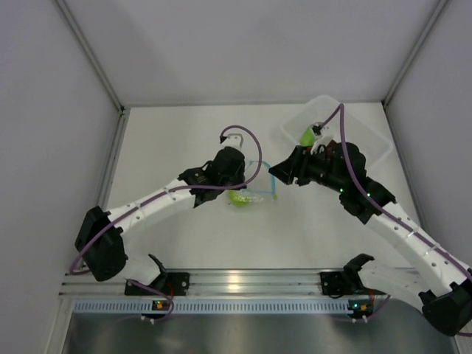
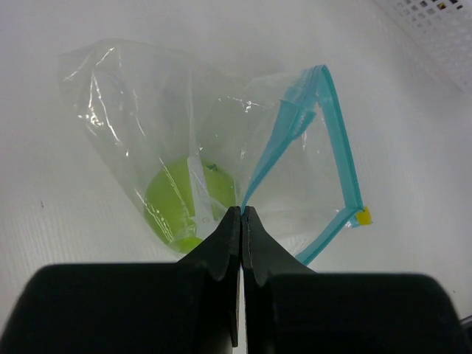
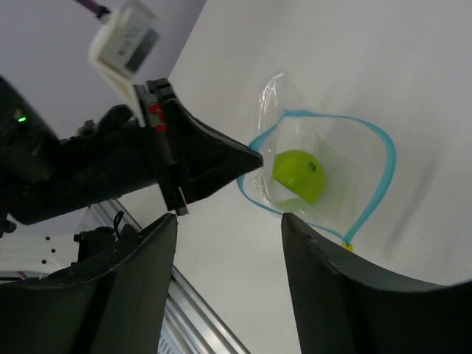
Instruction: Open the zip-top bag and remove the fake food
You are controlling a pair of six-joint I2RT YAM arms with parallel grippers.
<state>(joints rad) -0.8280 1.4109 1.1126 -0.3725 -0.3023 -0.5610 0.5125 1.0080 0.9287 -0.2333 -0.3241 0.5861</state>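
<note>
we see the zip-top bag (image 2: 147, 110) held up over the white table (image 1: 184, 140) between the two arms, near the middle of the top view. its mouth is open: the teal zipper strip (image 2: 341, 140) forms a wide loop, with a small yellow tab (image 2: 363, 216) at one end of it. inside the bag sits a round yellow-green apple (image 2: 177, 203), resting against the clear crinkled film on the table side.

the left gripper (image 2: 241, 214) has its fingers pressed flat together, pinching the bag's rim where the zipper strip meets them. the right wrist view shows the same pinch from the other side, at the edge of the open loop.

the right gripper (image 3: 230, 221) hangs above the bag and just beside its mouth, fingers spread wide, touching nothing that we can make out.

behind the right arm stands a white translucent tray (image 1: 328, 102), well apart from the bag. a bright green fruit (image 1: 305, 136) shows within its outline, partly hidden by the arm and its cable.

a small white box (image 3: 122, 40) sits on the left wrist; any print on it is too blurred for us to read.
</note>
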